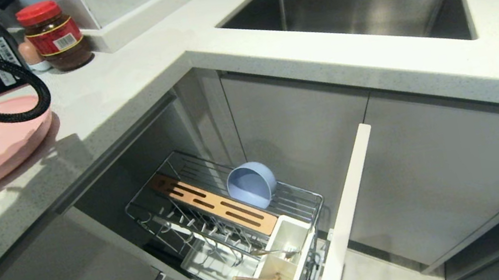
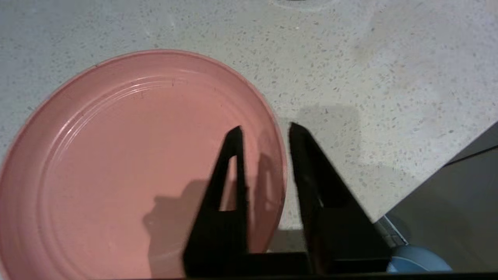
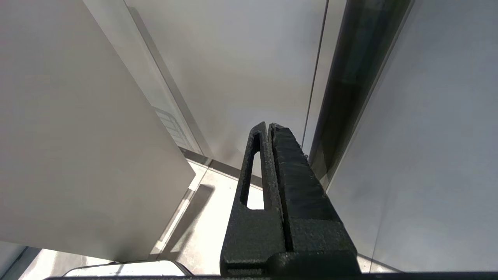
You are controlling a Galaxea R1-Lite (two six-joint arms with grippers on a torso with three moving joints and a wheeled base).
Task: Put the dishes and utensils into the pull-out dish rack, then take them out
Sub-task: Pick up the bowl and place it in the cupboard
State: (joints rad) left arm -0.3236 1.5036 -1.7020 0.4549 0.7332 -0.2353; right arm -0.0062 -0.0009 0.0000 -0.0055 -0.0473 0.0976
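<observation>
One item is in hand range: the pink plate (image 2: pixel 128 163) lies flat on the countertop (image 2: pixel 369 77) near its front edge. My left gripper (image 2: pixel 264 130) hovers over the plate's rim, jaws slightly parted, holding nothing. I judge it stiff, light and slick: pinch the rim. My right gripper (image 3: pixel 268 126) hangs closed, parked.
</observation>
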